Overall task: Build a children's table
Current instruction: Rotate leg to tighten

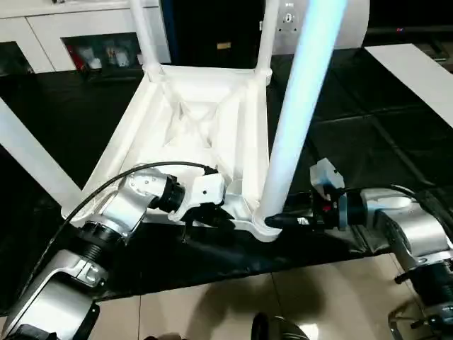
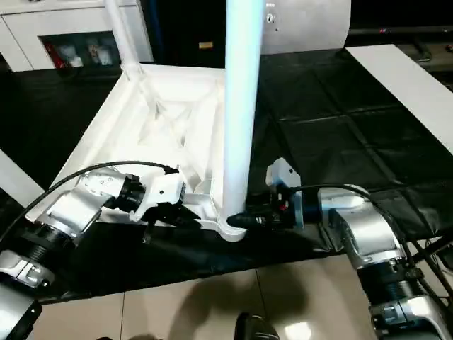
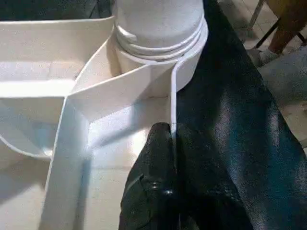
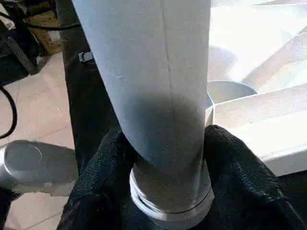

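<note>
Right claw (image 1: 283, 220) grips near leg (image 1: 301, 106) at its socket, left claw (image 1: 212, 221) pinches tabletop (image 1: 202, 117) rim at 6 o'clock; judged seating step, next twist home

Near leg (image 1: 301, 106) cut off at the top edge, far legs (image 1: 141, 32) likewise, cabinet (image 1: 85, 35) contents blurred

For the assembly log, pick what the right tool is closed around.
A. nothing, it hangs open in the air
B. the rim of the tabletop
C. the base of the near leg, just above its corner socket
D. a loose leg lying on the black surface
C: the right tool has a black finger on each side of the near leg, low down where it enters the tabletop socket.
</note>
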Motion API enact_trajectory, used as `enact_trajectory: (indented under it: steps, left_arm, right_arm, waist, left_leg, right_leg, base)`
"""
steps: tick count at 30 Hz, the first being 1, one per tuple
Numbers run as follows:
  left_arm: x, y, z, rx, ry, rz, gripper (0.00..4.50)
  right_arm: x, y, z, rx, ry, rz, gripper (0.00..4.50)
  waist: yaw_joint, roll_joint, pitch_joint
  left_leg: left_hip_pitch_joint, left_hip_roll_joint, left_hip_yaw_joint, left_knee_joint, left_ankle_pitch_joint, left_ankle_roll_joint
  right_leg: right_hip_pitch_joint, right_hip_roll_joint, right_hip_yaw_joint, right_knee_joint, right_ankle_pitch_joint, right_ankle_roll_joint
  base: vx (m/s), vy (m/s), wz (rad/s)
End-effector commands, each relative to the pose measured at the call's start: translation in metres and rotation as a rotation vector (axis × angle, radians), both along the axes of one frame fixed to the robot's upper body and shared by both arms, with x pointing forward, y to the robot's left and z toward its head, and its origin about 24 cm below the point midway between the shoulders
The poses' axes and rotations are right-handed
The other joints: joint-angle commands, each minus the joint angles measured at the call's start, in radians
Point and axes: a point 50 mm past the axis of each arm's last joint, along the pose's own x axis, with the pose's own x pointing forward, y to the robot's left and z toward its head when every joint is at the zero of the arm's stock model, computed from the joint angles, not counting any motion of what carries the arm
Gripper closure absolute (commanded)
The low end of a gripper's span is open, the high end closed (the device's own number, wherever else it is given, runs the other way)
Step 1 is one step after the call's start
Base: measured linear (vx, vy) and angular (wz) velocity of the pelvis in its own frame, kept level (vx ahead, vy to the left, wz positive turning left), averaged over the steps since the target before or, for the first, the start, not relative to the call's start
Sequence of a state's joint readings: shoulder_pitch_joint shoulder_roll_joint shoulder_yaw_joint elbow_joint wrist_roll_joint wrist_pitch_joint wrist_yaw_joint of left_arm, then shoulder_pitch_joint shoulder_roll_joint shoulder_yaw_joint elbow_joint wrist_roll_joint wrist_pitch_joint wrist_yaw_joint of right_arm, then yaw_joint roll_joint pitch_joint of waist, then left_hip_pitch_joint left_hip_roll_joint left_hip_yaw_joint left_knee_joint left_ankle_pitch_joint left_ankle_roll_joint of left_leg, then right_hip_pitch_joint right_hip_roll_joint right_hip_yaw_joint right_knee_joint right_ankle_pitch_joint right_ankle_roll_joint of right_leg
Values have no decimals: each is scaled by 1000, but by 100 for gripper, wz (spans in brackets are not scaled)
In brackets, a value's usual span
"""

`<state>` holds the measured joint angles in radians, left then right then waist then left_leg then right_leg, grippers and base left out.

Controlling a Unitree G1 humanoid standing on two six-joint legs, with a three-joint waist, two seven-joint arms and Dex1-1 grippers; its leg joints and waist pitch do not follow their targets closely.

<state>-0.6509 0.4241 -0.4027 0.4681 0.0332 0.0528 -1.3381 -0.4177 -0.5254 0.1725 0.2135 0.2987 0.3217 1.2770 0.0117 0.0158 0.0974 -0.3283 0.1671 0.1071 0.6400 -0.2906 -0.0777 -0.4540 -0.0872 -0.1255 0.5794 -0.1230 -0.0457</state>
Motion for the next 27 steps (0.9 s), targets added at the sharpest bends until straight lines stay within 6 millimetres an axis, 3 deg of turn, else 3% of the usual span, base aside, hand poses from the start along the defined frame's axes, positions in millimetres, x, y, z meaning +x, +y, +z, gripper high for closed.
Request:
enact_trajectory:
  steps: [1,4,5,6,7,8,9,10,11,12,14,15,16,17,18,19,20,21,22,24,26,27]
  left_arm:
    - [-2,0,-4,-7,24,62,450]
    - [-1,-2,-2,-49,29,162,450]
    - [0,-4,-1,-65,31,198,450]
    - [0,-4,-1,-66,31,202,450]
    - [0,-10,0,-92,34,248,450]
    - [0,-14,1,-108,38,277,450]
    - [1,-20,2,-126,38,310,450]
    - [1,-20,2,-126,38,310,450]
    - [1,-31,4,-152,39,359,450]
    - [1,-31,4,-152,39,359,450]
    - [3,-41,6,-172,32,396,450]
    - [3,-41,6,-172,32,396,450]
    - [5,-51,8,-202,19,436,450]
    - [5,-51,8,-202,19,436,450]
    - [6,-54,9,-208,17,446,450]
    - [7,-56,10,-212,8,451,450]
    - [9,-61,12,-221,-15,464,450]
    - [12,-65,14,-229,-38,474,450]
    - [13,-67,14,-229,-50,482,450]
    - [14,-67,15,-223,-71,491,450]
    - [14,-66,15,-216,-73,490,450]
    - [14,-57,12,-195,-73,461,450]
  right_arm:
    - [-7,12,-6,26,24,-14,257]
    - [-5,16,-15,0,18,-151,257]
    - [-1,19,-18,-2,21,-253,257]
    - [0,19,-19,-2,21,-263,257]
    - [6,25,-21,14,34,-388,257]
    - [10,28,-22,26,47,-468,257]
    - [15,34,-24,45,70,-566,258]
    - [15,34,-24,45,70,-566,258]
    - [21,46,-24,65,95,-692,259]
    - [21,46,-24,65,95,-692,259]
    - [25,57,-23,68,94,-753,259]
    - [25,57,-23,68,94,-753,259]
    - [33,70,-21,117,109,-855,259]
    - [33,70,-21,117,109,-855,259]
    - [35,73,-21,129,116,-884,224]
    - [35,74,-22,123,110,-895,203]
    - [37,76,-23,108,95,-925,189]
    - [38,77,-25,88,75,-946,189]
    - [38,75,-25,78,55,-961,178]
    - [37,69,-23,63,9,-984,178]
    - [37,66,-22,62,-6,-988,140]
    - [33,49,-17,58,-69,-943,140]
  waist:
    - [9,-20,-90]
    - [6,-21,-87]
    - [3,-19,-81]
    - [-2,-18,-82]
    - [-9,-20,-79]
    - [-16,-21,-80]
    - [-31,-17,-75]
    - [-35,-16,-77]
    - [-45,-6,-78]
    - [-49,-6,-77]
    - [-59,6,-78]
    - [-63,14,-69]
    - [-65,22,-67]
    - [-74,21,-66]
    - [-76,24,-64]
    - [-78,28,-62]
    - [-81,22,-60]
    - [-85,29,-57]
    - [-88,28,-58]
    - [-85,16,-62]
    - [-82,17,-67]
    - [-78,25,-68]
  left_leg:
    - [-30,26,16,-68,200,170]
    - [-33,25,18,-72,185,140]
    - [-36,19,20,-75,148,124]
    - [-37,20,20,-76,136,108]
    - [-40,14,21,-77,88,91]
    - [-39,13,24,-76,74,76]
    - [-37,7,23,-76,21,48]
    - [-41,6,22,-76,10,50]
    - [-37,7,23,-77,-6,54]
    - [-34,10,22,-78,-14,56]
    - [-34,24,18,-83,-34,66]
    - [-18,41,17,-89,-104,71]
    - [-10,44,17,-89,-140,71]
    - [-10,52,16,-91,-182,57]
    - [-10,60,10,-96,-215,55]
    - [-7,68,6,-100,-237,59]
    - [-10,75,3,-103,-255,63]
    - [-13,82,-2,-109,-291,54]
    - [-2,74,3,-106,-306,47]
    - [1,35,20,-89,-217,43]
    - [-6,28,21,-91,-159,51]
    - [-19,40,15,-96,-85,67]
  right_leg:
    - [105,-51,49,-60,-354,-150]
    - [107,-48,48,-64,-376,-133]
    - [106,-46,44,-76,-429,-109]
    - [110,-47,43,-76,-447,-99]
    - [110,-43,35,-91,-509,-62]
    - [110,-42,36,-91,-522,-51]
    - [107,-40,24,-110,-597,-10]
    - [108,-40,19,-114,-609,1]
    - [106,-39,12,-122,-609,10]
    - [105,-37,5,-129,-602,6]
    - [112,-40,-10,-133,-551,-6]
    - [108,-42,-28,-150,-540,-12]
    - [109,-45,-36,-155,-541,-11]
    - [110,-47,-47,-155,-541,-9]
    - [122,-50,-55,-156,-531,12]
    - [123,-52,-57,-154,-519,15]
    - [126,-54,-57,-148,-507,22]
    - [128,-59,-54,-140,-502,28]
    - [121,-62,-50,-148,-524,33]
    - [112,-66,-54,-166,-563,31]
    - [120,-69,-50,-159,-549,24]
    - [124,-70,-37,-141,-463,-12]
  base:
    - [0,0,0]
    - [0,0,0]
    - [0,0,0]
    - [0,0,0]
    - [0,0,0]
    - [0,0,0]
    - [-54,0,-9]
    - [-54,0,-9]
    - [-52,3,-9]
    - [0,0,0]
    - [0,0,0]
    - [0,0,0]
    - [0,0,0]
    - [0,0,0]
    - [0,0,0]
    - [0,0,0]
    - [0,0,0]
    - [0,0,0]
    - [0,0,0]
    - [0,0,0]
    - [0,0,0]
    - [53,-3,6]
